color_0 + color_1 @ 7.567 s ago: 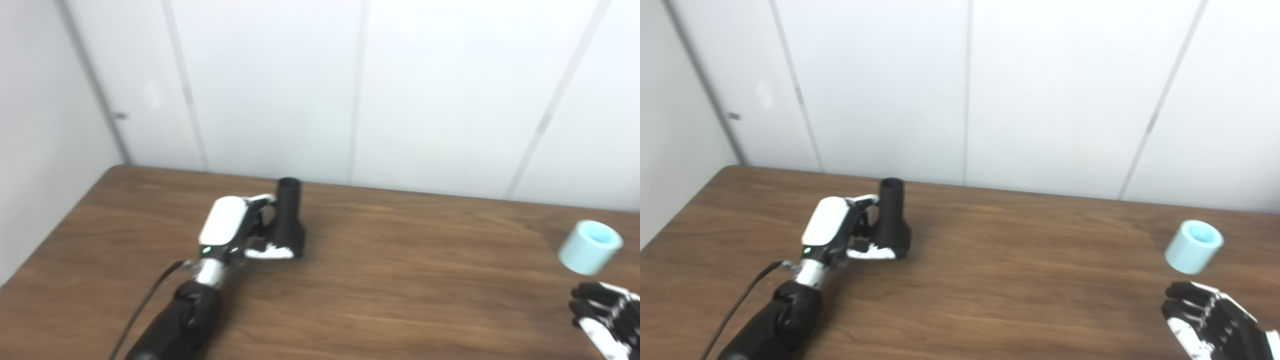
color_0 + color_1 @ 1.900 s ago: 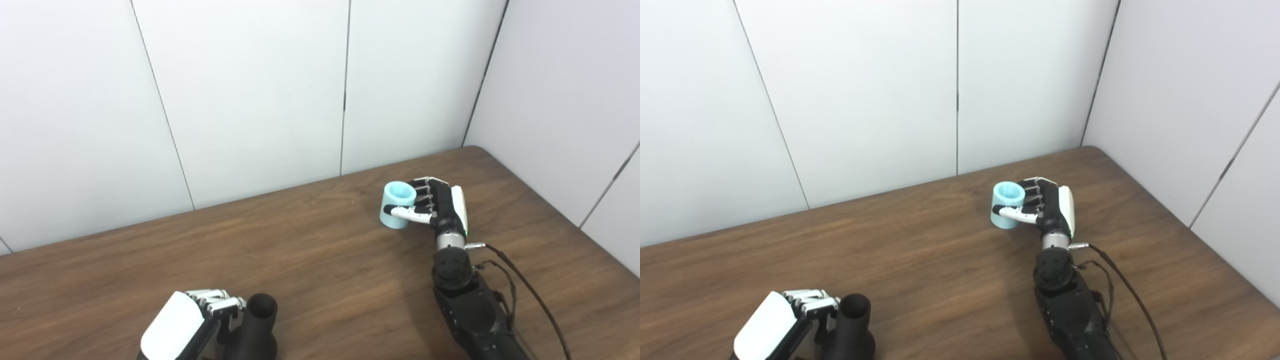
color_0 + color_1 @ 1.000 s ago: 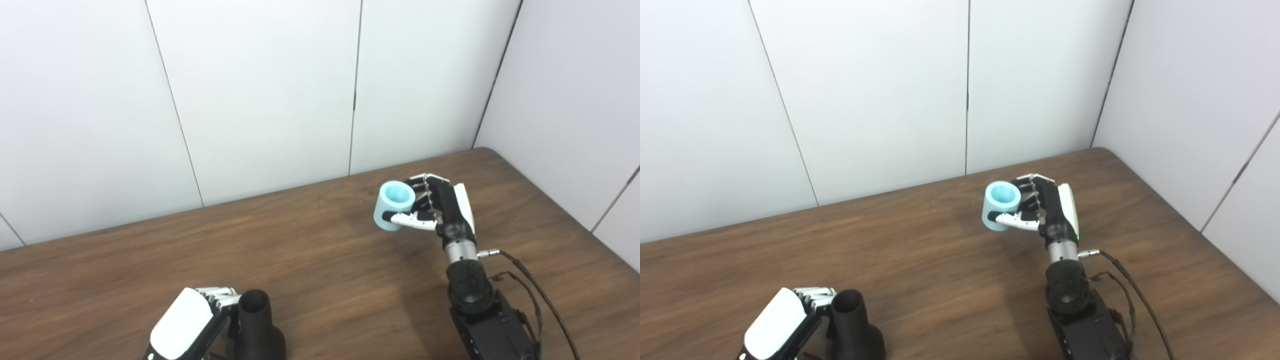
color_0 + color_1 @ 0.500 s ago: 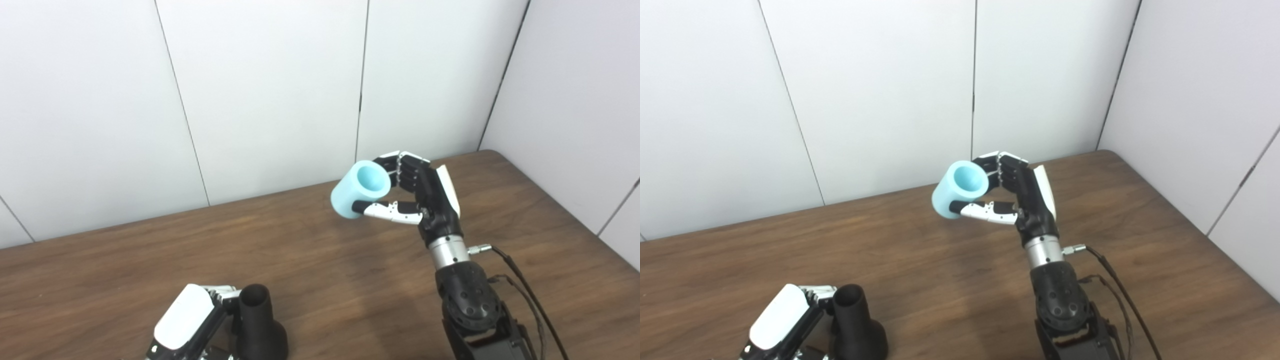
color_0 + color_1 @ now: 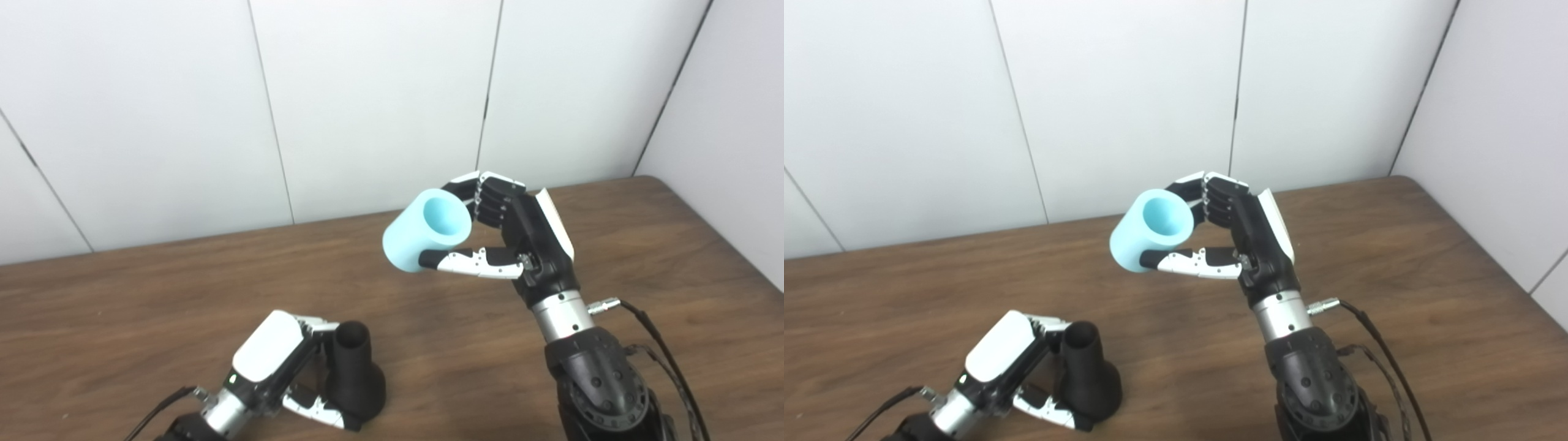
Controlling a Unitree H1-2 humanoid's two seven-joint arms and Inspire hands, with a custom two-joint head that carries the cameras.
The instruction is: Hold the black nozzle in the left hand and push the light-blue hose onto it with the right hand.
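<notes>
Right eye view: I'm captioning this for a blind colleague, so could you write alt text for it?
The right hand holds a light-blue hose tilted in the air above a wooden table. Lower left, the left hand grips a black nozzle standing upright on the table, open end up. White wall panels stand behind.

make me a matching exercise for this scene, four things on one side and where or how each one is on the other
Things:
1. black nozzle
2. light-blue hose
3. left robot hand
4. right robot hand

States:
A. lifted above the table, tilted
B. wrapped around the standing black part
C. upright on the wooden table
D. raised, gripping the pale cylinder

Pairs: 1-C, 2-A, 3-B, 4-D
</notes>
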